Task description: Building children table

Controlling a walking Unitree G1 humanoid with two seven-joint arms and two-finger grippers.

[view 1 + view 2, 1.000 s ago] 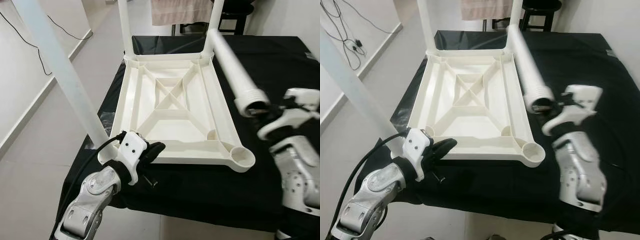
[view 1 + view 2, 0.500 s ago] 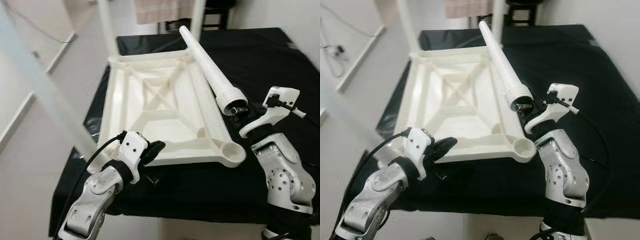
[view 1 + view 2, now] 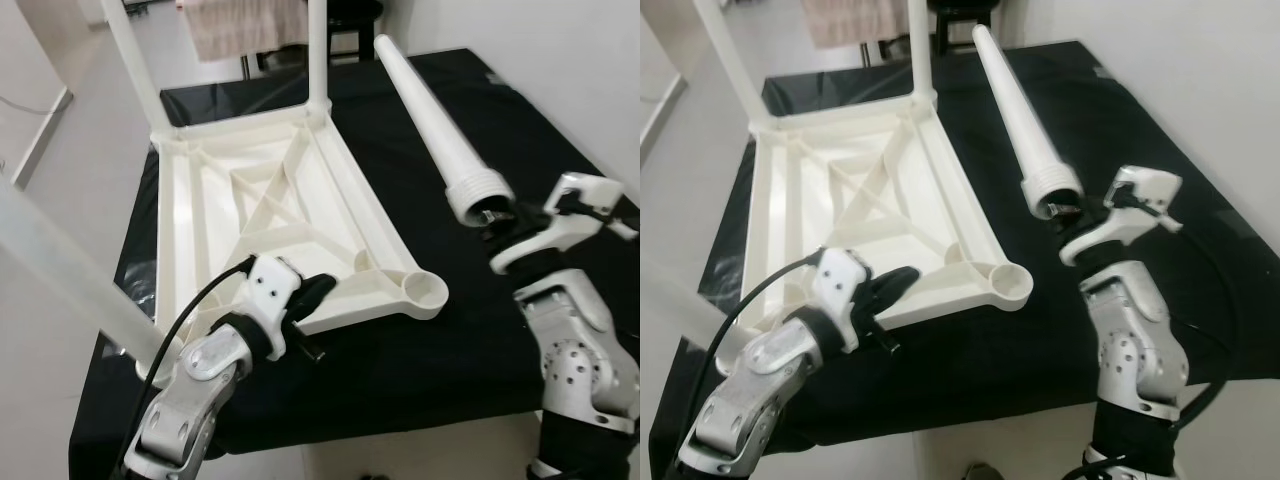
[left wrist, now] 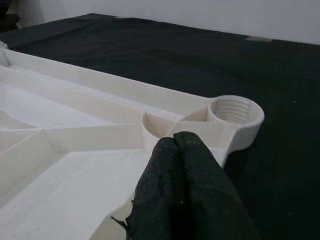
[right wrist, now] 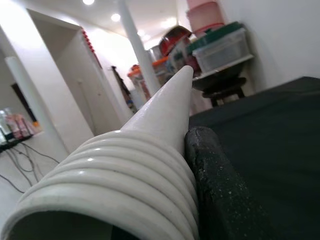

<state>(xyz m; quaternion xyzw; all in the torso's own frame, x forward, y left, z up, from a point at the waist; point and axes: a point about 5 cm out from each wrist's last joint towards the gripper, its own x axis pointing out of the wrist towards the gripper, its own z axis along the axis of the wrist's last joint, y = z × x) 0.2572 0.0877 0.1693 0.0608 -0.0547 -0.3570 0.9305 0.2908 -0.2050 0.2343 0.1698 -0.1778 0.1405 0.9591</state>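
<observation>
A white plastic tabletop [image 3: 270,215] is lying upside down on a black cloth [image 3: 420,330], its ribbed underside facing up. Two white legs [image 3: 318,55] are standing upright in the tabletop's far corners, and a third leg [image 3: 60,275] is rising at a slant from the near corner on the robot's left. The near corner on the robot's right is showing an open threaded socket [image 3: 425,292] with nothing in it.

The left gripper [image 3: 305,297] is hovering above the tabletop's near rim, between the slanted leg and the open socket. In the left wrist view its two black fingers [image 4: 185,190] are held pressed together above the rim, clenched with nothing between them.

The right gripper [image 3: 505,218] is hanging above the cloth, to the right of the tabletop and apart from it. It is grasping the fourth leg [image 3: 435,125] at its ribbed, threaded end, which is pointing toward the robot and sitting above and to the right of the open socket. The leg's narrow end is angling up and away, past the tabletop's far right corner. In the right wrist view one black finger [image 5: 215,180] is pressing against the ribbed end.
</observation>
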